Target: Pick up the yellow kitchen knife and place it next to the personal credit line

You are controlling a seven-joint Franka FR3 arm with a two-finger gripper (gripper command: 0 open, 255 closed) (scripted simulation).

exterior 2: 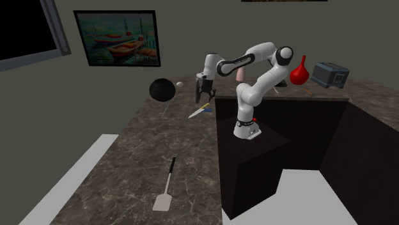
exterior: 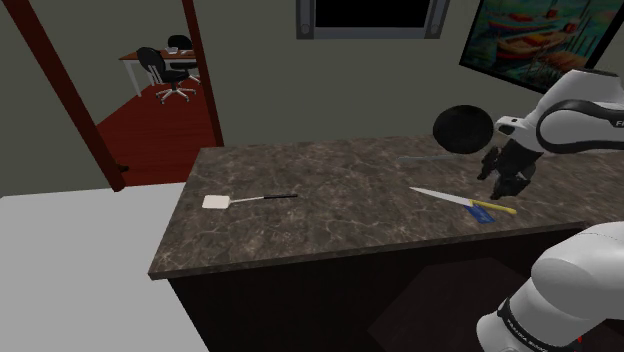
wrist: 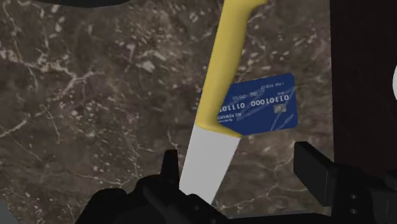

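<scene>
Claw (wrist: 239, 168) is open wide, holding nothing. In the wrist view the two black fingers (wrist: 169, 167) stand well apart, and the knife's white blade runs in between them, nearer one finger and touched by neither.

The knife (wrist: 219, 105) lies flat on the dark marbled surface (wrist: 83, 95): yellow handle, white blade. Its handle lies across one edge of a blue card (wrist: 264, 105) printed with white digits, so knife and card touch and overlap.

Shoulder view: the knife (exterior: 462, 200) is at the surface's right part, near the front edge, with the handle end toward the view's right and the blue card (exterior: 481, 213) just under that end. The claw (exterior: 503, 183) hangs just above the knife, fingers pointing down. The surface (exterior: 330, 190) is a long stone-look counter.

Second exterior view: the claw (exterior 2: 202, 99) is over the knife (exterior 2: 199, 112), near the stand-side edge of the surface (exterior 2: 128, 160).

Other things:
- A spatula (exterior: 245, 200), white head and dark thin handle, lies flat well apart from the knife, toward the shoulder view's left. It also shows near the front in the second exterior view (exterior 2: 165, 188).
- A black round object (exterior: 461, 128) sits behind the claw, close to the wall.
- A framed boat painting (exterior 2: 116, 37) hangs on the wall.
- A red vase-like thing (exterior 2: 299, 71) and a grey toaster (exterior 2: 329, 75) are on the far counter.
- An open doorway (exterior: 150, 90) gives onto a red floor with an office chair.
</scene>
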